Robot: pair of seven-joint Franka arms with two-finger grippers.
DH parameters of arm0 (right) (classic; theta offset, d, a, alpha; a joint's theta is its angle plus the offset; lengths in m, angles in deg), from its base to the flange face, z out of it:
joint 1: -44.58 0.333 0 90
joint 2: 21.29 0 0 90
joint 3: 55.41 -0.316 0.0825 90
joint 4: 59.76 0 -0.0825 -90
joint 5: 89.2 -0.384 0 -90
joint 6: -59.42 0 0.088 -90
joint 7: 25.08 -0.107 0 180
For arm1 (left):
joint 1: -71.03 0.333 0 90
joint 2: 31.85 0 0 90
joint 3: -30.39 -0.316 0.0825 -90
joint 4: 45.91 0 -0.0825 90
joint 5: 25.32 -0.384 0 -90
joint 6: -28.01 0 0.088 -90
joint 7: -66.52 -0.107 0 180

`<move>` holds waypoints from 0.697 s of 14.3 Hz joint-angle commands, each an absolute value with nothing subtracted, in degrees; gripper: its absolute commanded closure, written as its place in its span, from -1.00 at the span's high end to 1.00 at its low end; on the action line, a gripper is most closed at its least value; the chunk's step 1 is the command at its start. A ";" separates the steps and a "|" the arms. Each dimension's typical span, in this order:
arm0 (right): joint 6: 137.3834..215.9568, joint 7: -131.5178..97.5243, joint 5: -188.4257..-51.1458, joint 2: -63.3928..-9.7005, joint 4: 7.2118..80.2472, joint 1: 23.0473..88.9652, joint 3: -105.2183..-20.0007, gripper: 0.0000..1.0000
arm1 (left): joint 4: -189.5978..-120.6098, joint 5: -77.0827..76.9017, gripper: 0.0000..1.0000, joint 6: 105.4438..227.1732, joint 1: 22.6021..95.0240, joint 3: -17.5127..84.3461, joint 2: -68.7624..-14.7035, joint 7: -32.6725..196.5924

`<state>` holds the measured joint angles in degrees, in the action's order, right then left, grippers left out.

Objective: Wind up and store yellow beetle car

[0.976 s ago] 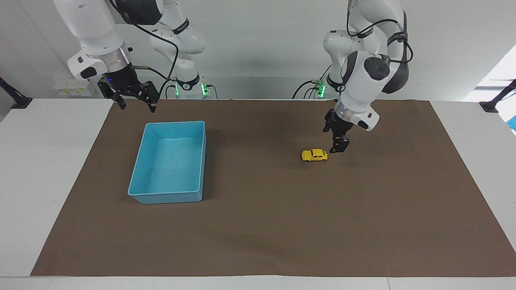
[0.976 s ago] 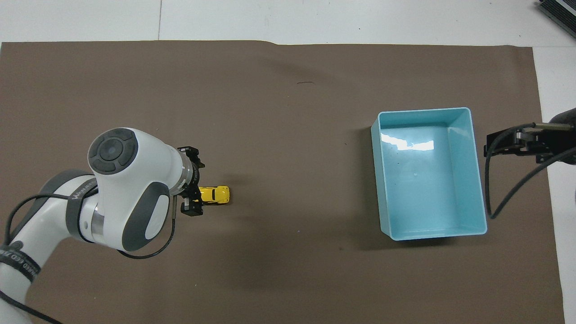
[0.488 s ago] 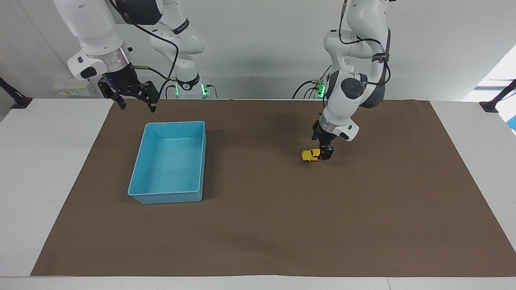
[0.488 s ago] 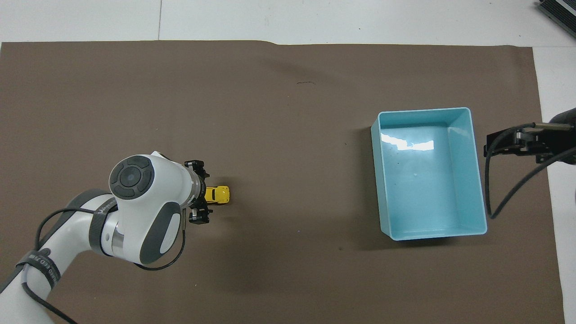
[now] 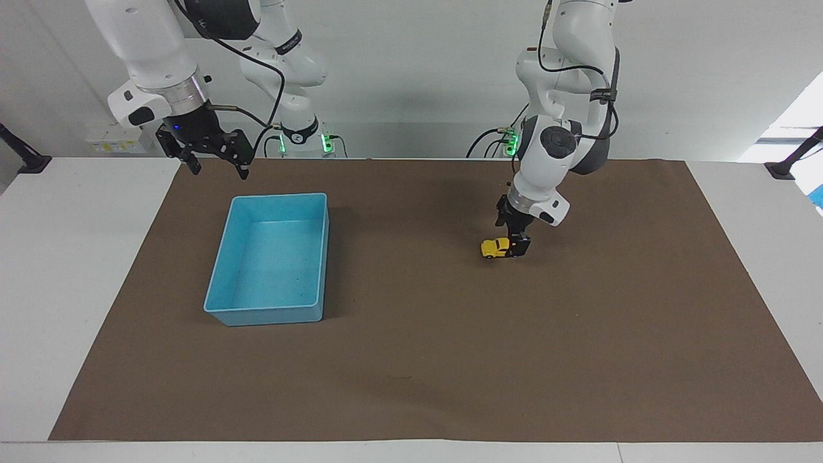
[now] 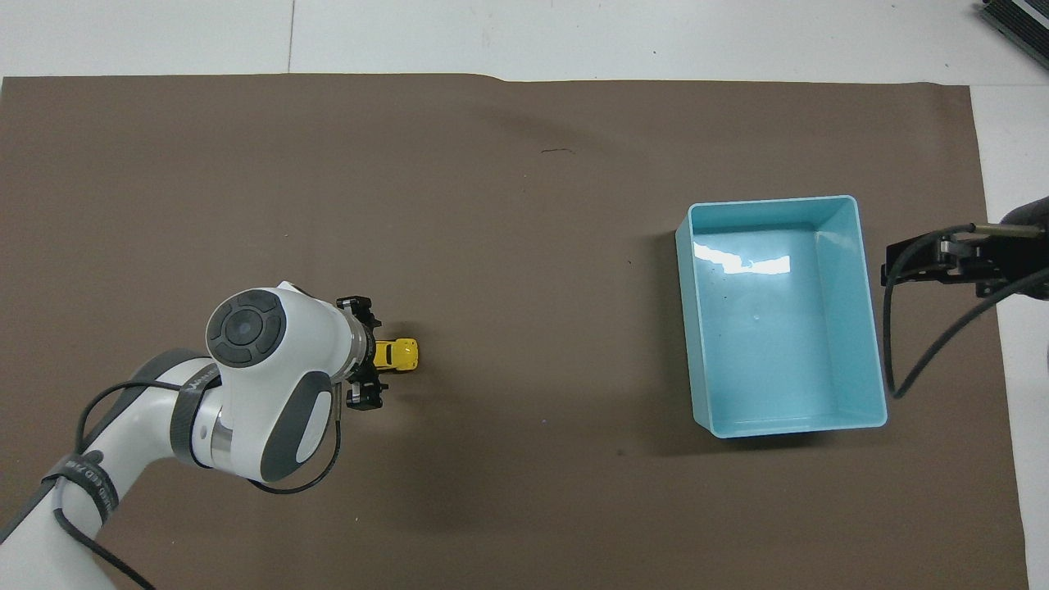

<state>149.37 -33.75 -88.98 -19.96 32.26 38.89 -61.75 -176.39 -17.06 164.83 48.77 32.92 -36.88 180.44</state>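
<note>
- A moment before, the left pincer had hung beside the yellow beetle car, not touching it. Now it had come down over the car's end that points toward the left arm's end of the worktop.
- That meant the grab was just starting, I think. The winding up was not yet done.
- The car sat on its wheels on the brown mat, well apart from the blue bin and toward the left arm's end from it.
- The car's tail was between the left pincer's fingers. I could not tell if they were already squeezing it or only standing around it.
- The car's nose poked out toward the bin.
- The right pincer waited up in the air near the bin's corner, with its fingers spread and nothing in them.
- The bin was empty.
</note>
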 commanded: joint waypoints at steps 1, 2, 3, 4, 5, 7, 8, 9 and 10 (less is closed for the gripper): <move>149.78 -32.29 -89.55 -18.66 33.76 37.73 -62.26 1.00 | -177.48 -16.61 -0.42 166.44 47.56 31.88 -36.51 180.69; 149.78 -32.29 -89.55 -18.66 33.67 37.73 -62.26 1.00 | -177.56 -16.61 -0.76 166.35 47.65 31.97 -36.42 180.16; 149.78 -32.29 -89.55 -18.66 33.67 37.73 -62.26 1.00 | -177.57 -16.70 -0.99 166.27 47.74 31.97 -36.42 179.20; 149.78 -32.29 -89.55 -18.66 33.76 37.73 -62.26 1.00 | -177.65 -16.61 -1.00 166.27 47.91 31.97 -36.42 177.97; 149.78 -32.20 -89.55 -18.66 33.67 37.73 -62.26 1.00 | -177.65 -16.61 -1.00 166.26 48.09 31.97 -36.42 177.79; 149.78 -32.29 -89.55 -18.66 33.67 37.73 -62.26 1.00 | -177.74 -16.61 -1.00 166.09 48.53 31.88 -36.42 177.70; 149.78 -32.29 -89.55 -18.66 33.67 37.73 -62.26 1.00 | -178.00 -16.61 -1.00 166.18 49.31 31.88 -36.42 177.44; 149.78 -32.29 -89.55 -18.66 33.67 37.73 -62.26 1.00 | -178.09 -16.61 -1.00 166.18 49.84 31.88 -36.33 176.83; 149.78 -32.20 -89.55 -18.66 33.67 37.73 -62.26 1.00 | -178.18 -16.61 -1.00 166.18 50.81 31.88 -36.33 175.95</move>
